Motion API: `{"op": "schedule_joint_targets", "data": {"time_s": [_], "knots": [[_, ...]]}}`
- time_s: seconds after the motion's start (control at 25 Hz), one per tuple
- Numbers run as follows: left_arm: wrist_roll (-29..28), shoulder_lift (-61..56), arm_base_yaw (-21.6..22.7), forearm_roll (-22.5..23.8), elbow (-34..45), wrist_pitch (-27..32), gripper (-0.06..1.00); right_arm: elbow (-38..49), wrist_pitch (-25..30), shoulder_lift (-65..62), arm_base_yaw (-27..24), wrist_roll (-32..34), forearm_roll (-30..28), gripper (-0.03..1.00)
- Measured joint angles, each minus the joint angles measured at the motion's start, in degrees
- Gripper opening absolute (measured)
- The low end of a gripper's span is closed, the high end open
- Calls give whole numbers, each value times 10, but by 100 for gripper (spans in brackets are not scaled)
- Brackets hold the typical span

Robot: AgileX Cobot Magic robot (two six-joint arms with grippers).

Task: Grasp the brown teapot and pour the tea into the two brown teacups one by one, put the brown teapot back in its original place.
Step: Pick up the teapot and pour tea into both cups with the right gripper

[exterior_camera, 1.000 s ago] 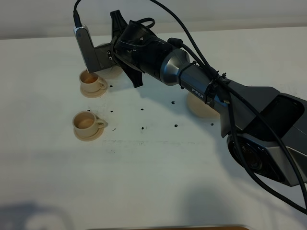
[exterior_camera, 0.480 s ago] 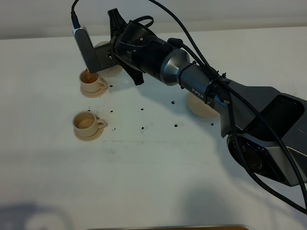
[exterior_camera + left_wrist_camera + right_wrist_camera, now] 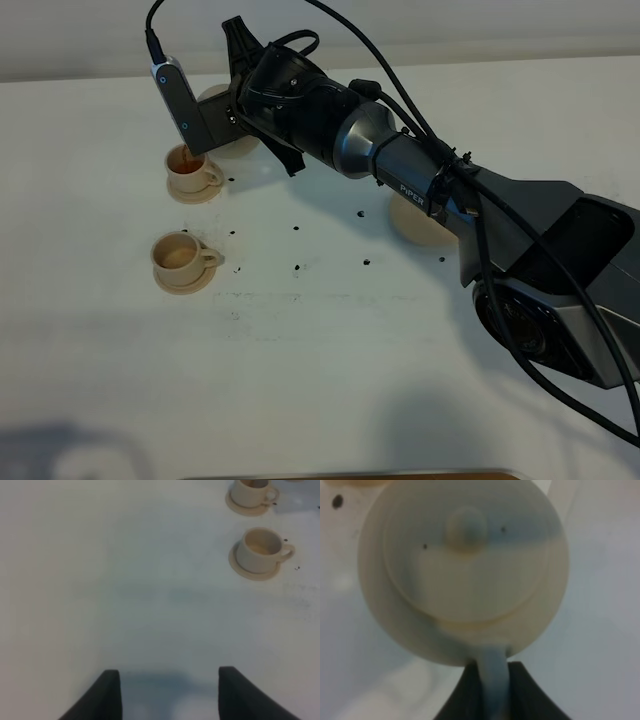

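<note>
Left gripper over the white table, jaws spread wide, nearer teacup on its saucer well ahead, farther teacup just beyond, handles pointing the same way.

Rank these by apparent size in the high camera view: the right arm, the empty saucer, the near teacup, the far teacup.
right arm
empty saucer, though partly hidden
near teacup and far teacup look alike, so unranked

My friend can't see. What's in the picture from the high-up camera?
The right arm reaches across the white table, tipping the brown teapot over the far teacup, which has brownish liquid at its rim. The near teacup sits on its saucer, and a wider saucer peeks out beside the arm.
</note>
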Motion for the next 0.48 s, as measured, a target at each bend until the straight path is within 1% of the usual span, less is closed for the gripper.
{"op": "schedule_joint_targets", "data": {"time_s": [0.48], "knots": [[0, 0, 0, 0, 0, 0, 50, 0, -5, 0, 0, -10, -17, 8]]}}
